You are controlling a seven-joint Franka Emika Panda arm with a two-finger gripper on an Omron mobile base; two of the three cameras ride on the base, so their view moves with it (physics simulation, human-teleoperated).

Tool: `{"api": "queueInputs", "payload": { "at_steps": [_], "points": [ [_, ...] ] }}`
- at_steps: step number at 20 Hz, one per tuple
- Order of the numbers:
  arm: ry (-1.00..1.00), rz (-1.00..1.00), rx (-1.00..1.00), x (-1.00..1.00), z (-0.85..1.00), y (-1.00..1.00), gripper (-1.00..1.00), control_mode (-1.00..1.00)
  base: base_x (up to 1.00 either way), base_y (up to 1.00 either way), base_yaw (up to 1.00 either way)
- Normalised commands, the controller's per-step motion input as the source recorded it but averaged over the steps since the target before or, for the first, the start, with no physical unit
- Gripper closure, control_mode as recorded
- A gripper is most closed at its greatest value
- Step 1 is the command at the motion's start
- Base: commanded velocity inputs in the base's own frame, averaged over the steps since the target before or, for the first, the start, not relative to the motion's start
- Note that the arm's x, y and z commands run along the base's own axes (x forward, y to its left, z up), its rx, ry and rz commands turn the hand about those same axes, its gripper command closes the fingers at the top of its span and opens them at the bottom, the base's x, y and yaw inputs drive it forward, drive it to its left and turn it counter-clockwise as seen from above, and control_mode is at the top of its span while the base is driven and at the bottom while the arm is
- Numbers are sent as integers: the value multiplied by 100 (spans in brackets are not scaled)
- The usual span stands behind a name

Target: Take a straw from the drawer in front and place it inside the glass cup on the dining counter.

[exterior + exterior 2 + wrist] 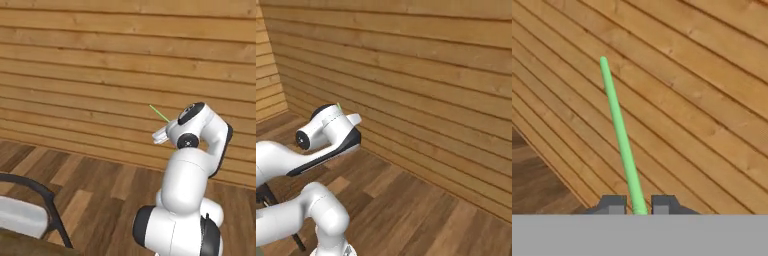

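The claw [637, 206] is clenched on the straw [618, 134], pinching its lower end between the two dark fingertips [613, 204]. The straw juts out from the claw as a thin green line against the wooden plank wall [702, 90]. From the left base view the straw [159, 113] slants up and left from the raised hand, well above the wood floor [100, 185]. A dark-framed chair [35, 205] with a pale seat stands at the lower left of that view.
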Motion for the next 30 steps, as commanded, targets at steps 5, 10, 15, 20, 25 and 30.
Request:
{"api": "queueInputs", "payload": {
  "at_steps": [5, 10, 15, 20, 25, 30],
  "points": [
    [0, 0, 0, 0, 0, 0, 100, 100, 89, -30, 56],
    [0, 0, 0, 0, 0, 0, 100, 100, 77, -23, 64],
    [0, 0, 0, 0, 0, 0, 100, 100, 64, -11, 74],
    [0, 0, 0, 0, 0, 0, 100, 100, 61, -12, 75],
    [0, 0, 0, 0, 0, 0, 100, 100, 58, -26, 70],
    [0, 0, 0, 0, 0, 0, 100, 100, 59, -33, 65]
  ]
}}
